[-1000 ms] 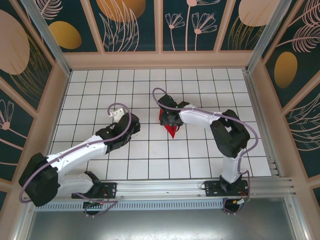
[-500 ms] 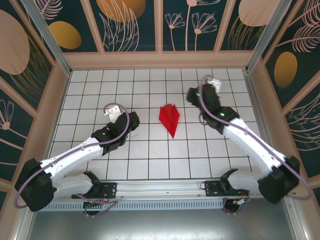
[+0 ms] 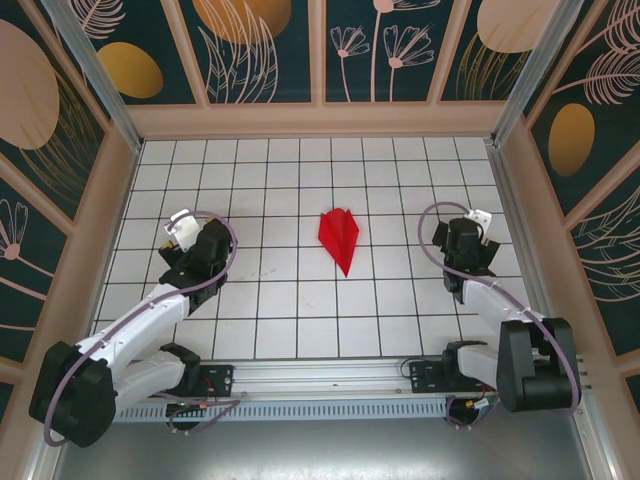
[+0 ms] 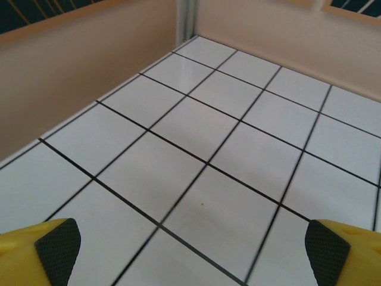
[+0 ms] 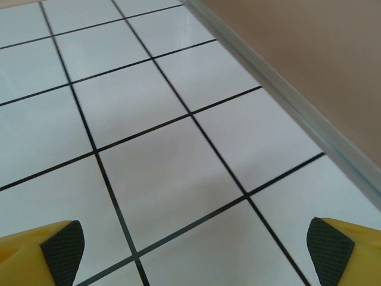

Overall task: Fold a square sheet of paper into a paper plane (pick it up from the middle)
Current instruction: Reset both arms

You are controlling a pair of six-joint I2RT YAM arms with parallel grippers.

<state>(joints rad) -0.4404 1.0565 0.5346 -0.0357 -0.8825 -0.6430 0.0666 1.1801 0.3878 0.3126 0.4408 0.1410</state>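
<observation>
The red paper plane [image 3: 339, 237] lies flat on the white grid table near the middle, a narrow dart with a centre ridge and its point toward the arms. My left gripper [image 3: 183, 228] is far to its left, about three tiles away. In the left wrist view the left gripper [image 4: 193, 253] stands open, its yellow fingers with black pads [image 4: 58, 250] wide apart over bare tiles. My right gripper [image 3: 474, 226] sits about three tiles right of the plane. Seen from the right wrist, this gripper [image 5: 196, 250] is open too, nothing between its pads [image 5: 62, 247].
The beige left wall [image 4: 71, 77] runs close beside the left gripper. A beige right wall with a metal rail [image 5: 286, 95] lies close to the right gripper. The aluminium base rail [image 3: 330, 375] crosses the near edge.
The right gripper let go of the plane and swung away to the right, then drew back toward the near right. The left arm pulled back to the left. The plane stayed put.
</observation>
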